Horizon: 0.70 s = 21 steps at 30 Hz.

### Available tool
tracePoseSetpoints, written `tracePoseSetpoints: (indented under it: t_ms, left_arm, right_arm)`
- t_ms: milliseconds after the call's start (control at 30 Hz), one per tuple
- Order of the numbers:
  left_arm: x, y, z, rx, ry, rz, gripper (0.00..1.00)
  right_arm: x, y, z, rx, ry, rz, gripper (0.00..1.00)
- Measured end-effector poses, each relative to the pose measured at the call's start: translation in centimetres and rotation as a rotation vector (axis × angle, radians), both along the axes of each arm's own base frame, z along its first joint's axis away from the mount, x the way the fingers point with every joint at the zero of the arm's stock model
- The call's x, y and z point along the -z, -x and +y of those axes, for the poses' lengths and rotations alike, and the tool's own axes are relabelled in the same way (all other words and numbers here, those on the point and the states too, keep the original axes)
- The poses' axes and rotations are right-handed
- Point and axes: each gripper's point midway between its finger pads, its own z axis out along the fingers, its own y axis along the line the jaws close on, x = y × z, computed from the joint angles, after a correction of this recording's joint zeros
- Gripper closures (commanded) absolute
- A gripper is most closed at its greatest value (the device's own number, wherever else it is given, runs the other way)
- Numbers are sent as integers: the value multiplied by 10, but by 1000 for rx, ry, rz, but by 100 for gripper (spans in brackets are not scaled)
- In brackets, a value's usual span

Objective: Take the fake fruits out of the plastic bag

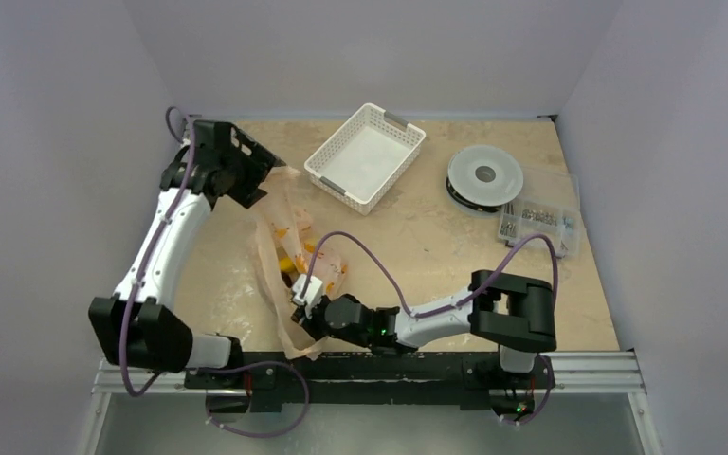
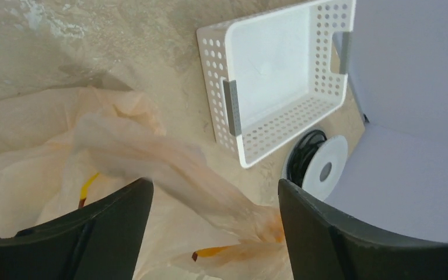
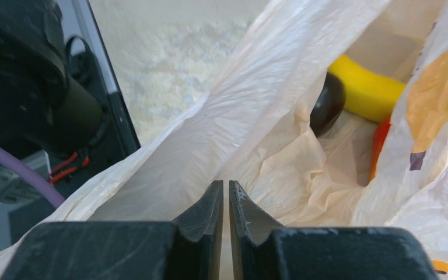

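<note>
Where the plastic bag (image 1: 289, 248) lies crumpled on the left half of the tabletop (image 1: 417, 242), its mouth faces the right arm, and the fake fruits (image 3: 359, 81) sit inside it: a yellow piece (image 3: 373, 90) deepest in, a dark brown-maroon piece (image 3: 328, 104) touching it, and a red-orange piece (image 3: 378, 146) just beside, half hidden by a fold. The right end effector (image 3: 222, 189) is pressed together, pinching a ridge of the bag's film at the near lip. The left end effector (image 2: 214, 186) is spread wide at the bag's far end; a twisted strand of the bag runs through the gap, gripped by neither finger. The white basket (image 2: 268, 76) stands slantwise near the far wall, its white floor in plain view; beige tabletop shows between it and the bag. A cable spool (image 1: 484, 177) and a clear parts box (image 1: 537, 226) lie close together on the right side, the box near the right edge. The bag's near end reaches the black rail (image 1: 408, 365) along the tabletop's near edge; open tabletop lies between the bag and the spool
</note>
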Motion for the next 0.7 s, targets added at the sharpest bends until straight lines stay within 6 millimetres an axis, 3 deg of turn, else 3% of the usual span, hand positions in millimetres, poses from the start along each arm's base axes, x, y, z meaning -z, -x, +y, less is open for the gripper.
tracePoseSetpoints:
  t_ms: [133,333,467,567,700]
  left_arm:
    - [-28,44,13,147,-50,-93,0]
    - [-34,126,29,287,-194,-171,1]
    - [-26,185,34,318,-253,-223,3]
    - [-13,214,38,305,-268,-222,4]
    - [6,235,41,292,-265,-188,6]
  right_arm:
    - [-29,-7,-5,45,-70,26,80]
    - [-41,-32,-16,127,-105,73,70]
    - [-36,-45,-24,170,-94,111,66]
    - [-35,-50,-24,184,-85,132,70]
    - [-45,-50,-8,160,-102,149,72]
